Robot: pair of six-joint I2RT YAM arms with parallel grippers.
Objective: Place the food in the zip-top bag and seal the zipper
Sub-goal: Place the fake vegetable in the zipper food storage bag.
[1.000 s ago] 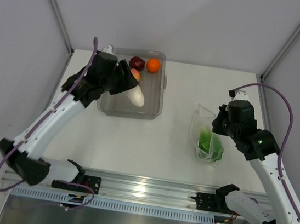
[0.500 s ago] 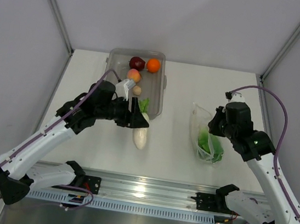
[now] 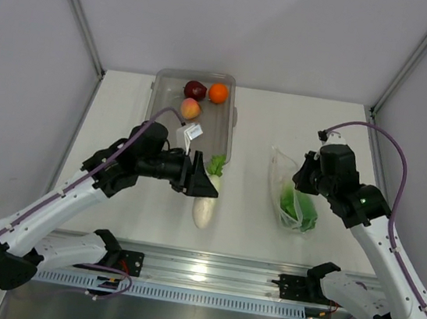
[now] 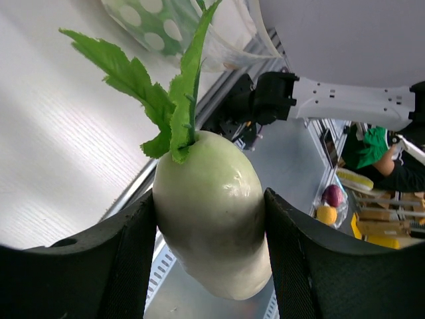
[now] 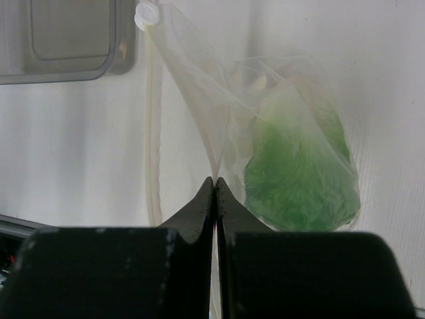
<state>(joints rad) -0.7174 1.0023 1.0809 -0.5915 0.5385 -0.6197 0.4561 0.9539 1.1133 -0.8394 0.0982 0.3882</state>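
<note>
My left gripper point(image 3: 195, 182) is shut on the white radish point(image 3: 203, 207), held above the table between the tray and the bag, green top point(image 3: 217, 164) pointing away. In the left wrist view the radish point(image 4: 212, 219) fills the space between both fingers point(image 4: 126, 266). The clear zip-top bag point(image 3: 284, 177) lies at the right with green lettuce point(image 3: 299, 205) inside. My right gripper point(image 3: 305, 179) is shut on the bag's edge point(image 5: 199, 86), mouth held up; the lettuce point(image 5: 299, 173) sits beyond the tips. The dark red bulb point(image 3: 195, 89), orange point(image 3: 218, 92) and peach-coloured fruit point(image 3: 191, 109) lie in the tray. The beige lump is hidden.
The grey translucent tray point(image 3: 224, 141) stands at the back, left of centre; its corner shows in the right wrist view point(image 5: 66, 40). A metal rail point(image 3: 199, 272) runs along the near table edge. Grey walls close in the table's sides and back.
My left arm has lifted the radish out of the tray and carried it toward the near side and to the right. My right gripper has kept hold of the bag and shifted only slightly.
</note>
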